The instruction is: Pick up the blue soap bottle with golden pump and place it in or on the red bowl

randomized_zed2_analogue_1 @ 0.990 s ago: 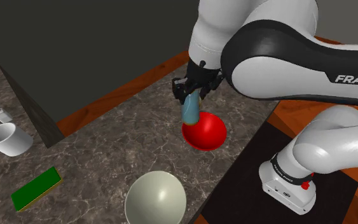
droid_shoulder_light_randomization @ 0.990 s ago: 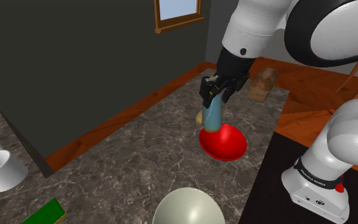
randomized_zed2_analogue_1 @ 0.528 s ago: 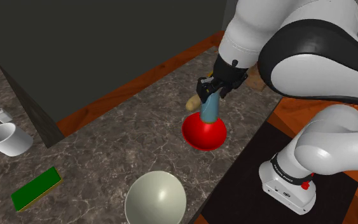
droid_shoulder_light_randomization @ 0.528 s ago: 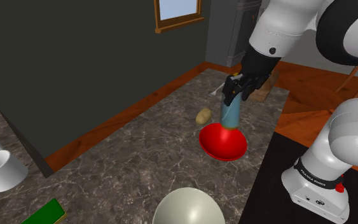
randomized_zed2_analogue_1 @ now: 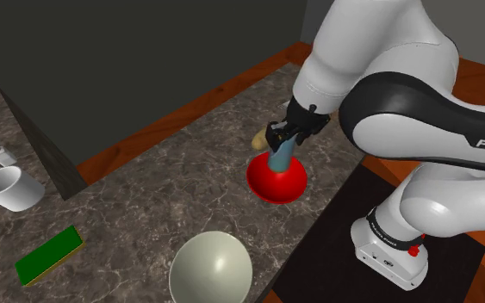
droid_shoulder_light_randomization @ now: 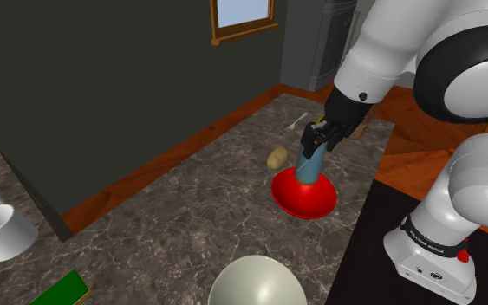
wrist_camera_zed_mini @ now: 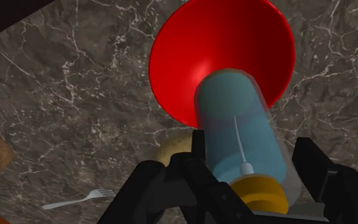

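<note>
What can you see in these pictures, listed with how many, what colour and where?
soap bottle: one, light blue with golden pump, base over the red bowl
red bowl: one, red, on the counter near the stand
lump: one, tan, beside the red bowl
fork: one, pale, on the counter beyond the lump
pale bowl: one, off-white, counter's near edge
mug: one, white, second exterior view's left
block: one, green, between mug and pale bowl
counter: one, dark veined stone
window: one, wood-framed, on the wall
stand: one, black
arm: one, white with dark joints
fingers: two, black, shut on the soap bottle near its pump
</note>
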Robot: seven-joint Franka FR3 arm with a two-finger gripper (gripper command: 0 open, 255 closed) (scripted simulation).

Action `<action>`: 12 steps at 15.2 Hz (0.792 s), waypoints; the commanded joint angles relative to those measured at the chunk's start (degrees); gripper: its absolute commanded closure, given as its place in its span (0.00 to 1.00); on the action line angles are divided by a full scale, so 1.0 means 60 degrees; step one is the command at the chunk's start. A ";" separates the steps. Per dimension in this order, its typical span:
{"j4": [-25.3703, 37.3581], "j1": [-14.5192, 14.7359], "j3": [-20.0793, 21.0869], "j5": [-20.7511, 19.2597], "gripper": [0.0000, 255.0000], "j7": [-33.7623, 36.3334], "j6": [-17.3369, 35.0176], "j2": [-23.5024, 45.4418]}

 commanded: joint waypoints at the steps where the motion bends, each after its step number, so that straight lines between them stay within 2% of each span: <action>1: -0.0243 0.0051 0.0095 0.0089 1.00 0.0015 0.0251 0.0005; 7: -0.0868 0.0171 0.0371 0.0337 1.00 0.0047 0.0979 0.0121; 12: -0.0868 0.0171 0.0371 0.0337 1.00 0.0047 0.0979 0.0121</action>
